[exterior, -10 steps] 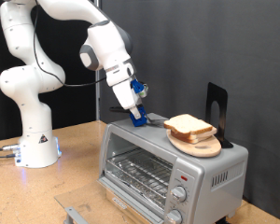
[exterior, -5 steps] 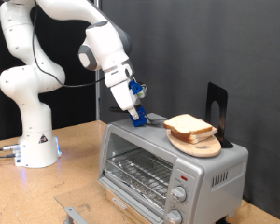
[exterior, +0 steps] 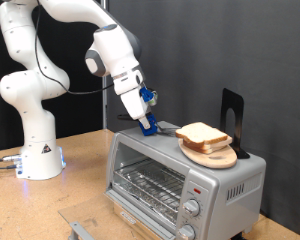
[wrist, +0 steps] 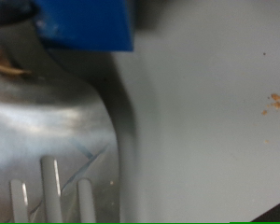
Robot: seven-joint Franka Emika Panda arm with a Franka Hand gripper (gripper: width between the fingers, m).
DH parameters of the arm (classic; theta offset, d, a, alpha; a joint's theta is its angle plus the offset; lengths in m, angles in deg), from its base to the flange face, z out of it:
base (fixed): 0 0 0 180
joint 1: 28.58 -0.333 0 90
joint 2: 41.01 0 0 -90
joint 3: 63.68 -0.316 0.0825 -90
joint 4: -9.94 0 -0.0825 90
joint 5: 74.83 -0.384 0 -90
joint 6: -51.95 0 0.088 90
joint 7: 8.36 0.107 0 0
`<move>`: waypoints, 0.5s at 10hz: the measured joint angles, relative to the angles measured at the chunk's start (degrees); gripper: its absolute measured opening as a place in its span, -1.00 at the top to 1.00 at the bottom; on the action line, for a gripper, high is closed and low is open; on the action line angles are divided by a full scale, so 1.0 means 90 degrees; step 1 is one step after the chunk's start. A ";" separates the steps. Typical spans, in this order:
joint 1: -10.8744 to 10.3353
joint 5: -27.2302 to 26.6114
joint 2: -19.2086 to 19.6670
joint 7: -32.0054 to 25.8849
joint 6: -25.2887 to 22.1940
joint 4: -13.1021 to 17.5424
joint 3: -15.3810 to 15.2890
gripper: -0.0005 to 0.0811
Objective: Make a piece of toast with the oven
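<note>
Gripper [exterior: 149, 126]: blue-fingered, tilted downward, tips at the top surface of the oven [exterior: 180, 172] near its rear corner on the exterior view's left. How far the fingers stand apart cannot be told from either view. Beside the tips, a dark flat utensil [exterior: 166, 127] lies on the oven top; whether the fingers grip it cannot be told.

Wrist view: a blue finger [wrist: 84, 23] close up, above a shiny metal piece with slots [wrist: 51, 140] and a plain grey surface [wrist: 210, 103] bearing a few crumbs.

Piece of toast [exterior: 201, 133]: topmost of the pale, brown-crusted slices piled on a round wooden board [exterior: 212, 157], on the oven top, towards the exterior view's right, apart from the gripper.

Oven: silver, glass door open, wire rack visible inside, two knobs [exterior: 192, 220] at the front right.

Black stand [exterior: 231, 113]: upright behind the board.

Wooden table [exterior: 80, 180]: bears the oven and the white arm's base [exterior: 38, 158].
</note>
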 joint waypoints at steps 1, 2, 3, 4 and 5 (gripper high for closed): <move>-0.0002 0.0000 0.0017 0.0000 0.0034 -0.0024 -0.0016 -0.99; -0.0002 0.0000 0.0033 0.0000 0.0064 -0.0040 -0.0032 -0.99; -0.0002 0.0000 0.0050 0.0000 0.0098 -0.0053 -0.0045 -0.99; -0.0006 -0.0001 0.0071 0.0000 0.0135 -0.0057 -0.0053 -0.99; -0.0016 -0.0009 0.0086 0.0000 0.0161 -0.0057 -0.0054 -0.99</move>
